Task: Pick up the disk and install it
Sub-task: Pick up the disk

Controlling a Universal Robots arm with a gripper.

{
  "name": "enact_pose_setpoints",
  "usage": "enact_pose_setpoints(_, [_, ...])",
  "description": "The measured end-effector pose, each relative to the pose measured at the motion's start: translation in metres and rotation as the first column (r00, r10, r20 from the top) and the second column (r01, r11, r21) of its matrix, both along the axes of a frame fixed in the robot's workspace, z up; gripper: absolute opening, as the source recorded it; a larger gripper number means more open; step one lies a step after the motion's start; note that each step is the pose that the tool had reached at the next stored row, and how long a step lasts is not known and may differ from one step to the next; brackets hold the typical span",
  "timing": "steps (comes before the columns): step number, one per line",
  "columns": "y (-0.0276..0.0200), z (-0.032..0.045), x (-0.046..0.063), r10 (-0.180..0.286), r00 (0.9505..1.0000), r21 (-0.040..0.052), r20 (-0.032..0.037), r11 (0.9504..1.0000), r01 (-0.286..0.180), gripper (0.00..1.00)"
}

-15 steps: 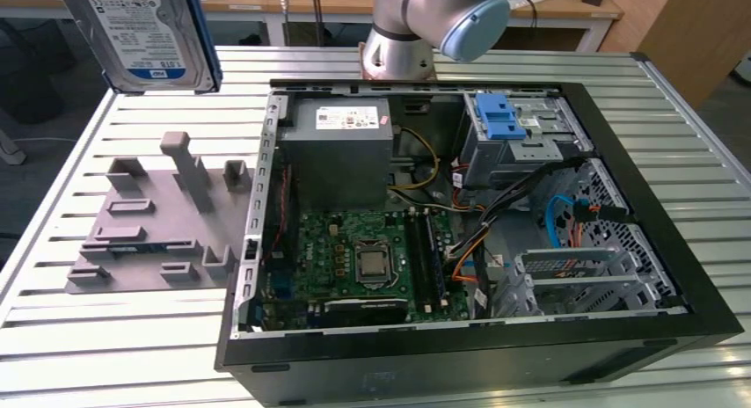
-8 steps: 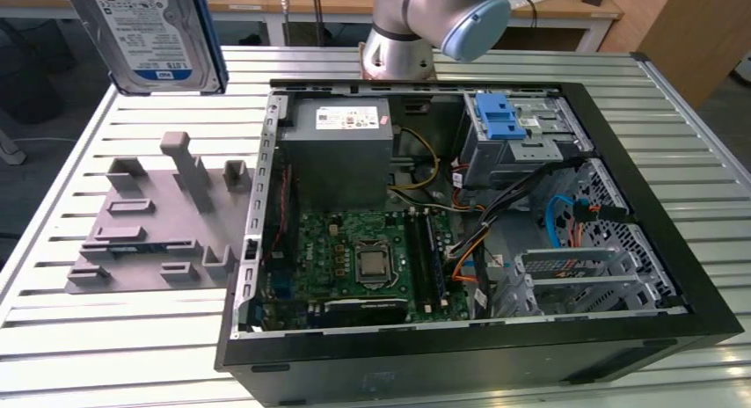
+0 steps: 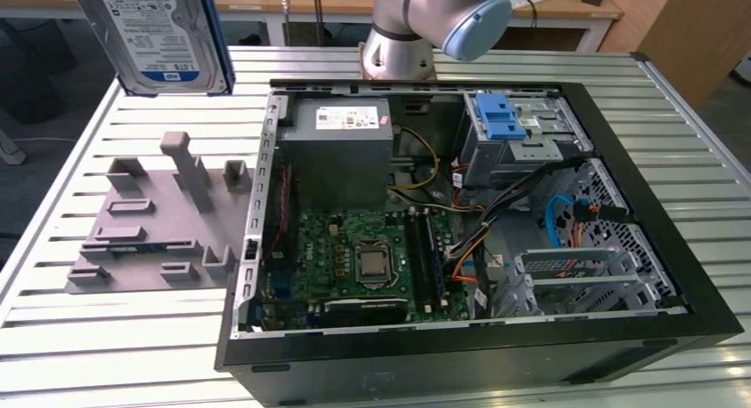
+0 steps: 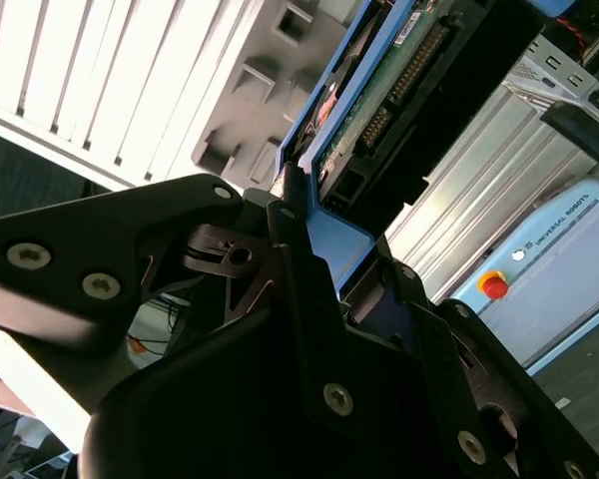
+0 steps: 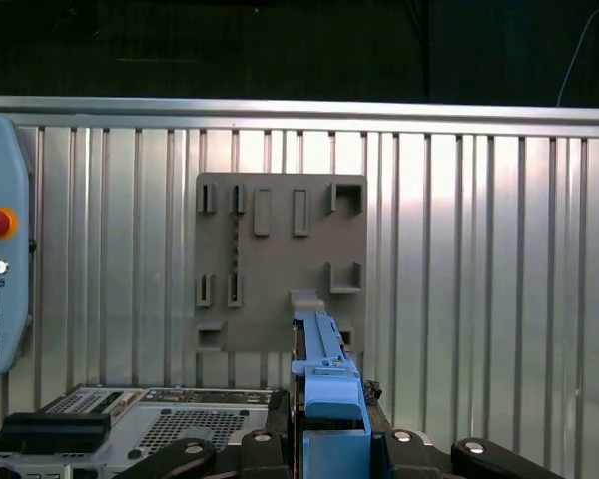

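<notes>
Disk (image 3: pixel 164 34) is held upright, label facing out, lifted clear of the slatted table (image 3: pixel 118 338) and seen over the grey fixture plate (image 3: pixel 153 223), on the exterior view's left of the open computer case (image 3: pixel 470 355). In both wrist views the gripper (image 5: pixel 329 441) is seen clamped on the disk's blue frame (image 5: pixel 331 394), the black fingers (image 4: pixel 295 259) pressed against its two sides with the drive's edge sticking out beyond them.
</notes>
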State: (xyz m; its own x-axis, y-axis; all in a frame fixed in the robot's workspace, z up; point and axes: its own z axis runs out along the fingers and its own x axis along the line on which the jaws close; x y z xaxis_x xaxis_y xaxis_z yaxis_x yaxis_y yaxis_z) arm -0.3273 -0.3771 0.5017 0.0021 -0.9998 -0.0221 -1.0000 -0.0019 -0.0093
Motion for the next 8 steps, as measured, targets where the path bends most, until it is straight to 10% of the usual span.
enact_pose_setpoints(8, [-0.0023, 0.0000, 0.0079, 0.000, 1.0000, -0.0001, 0.0000, 1.0000, 0.000, 0.36])
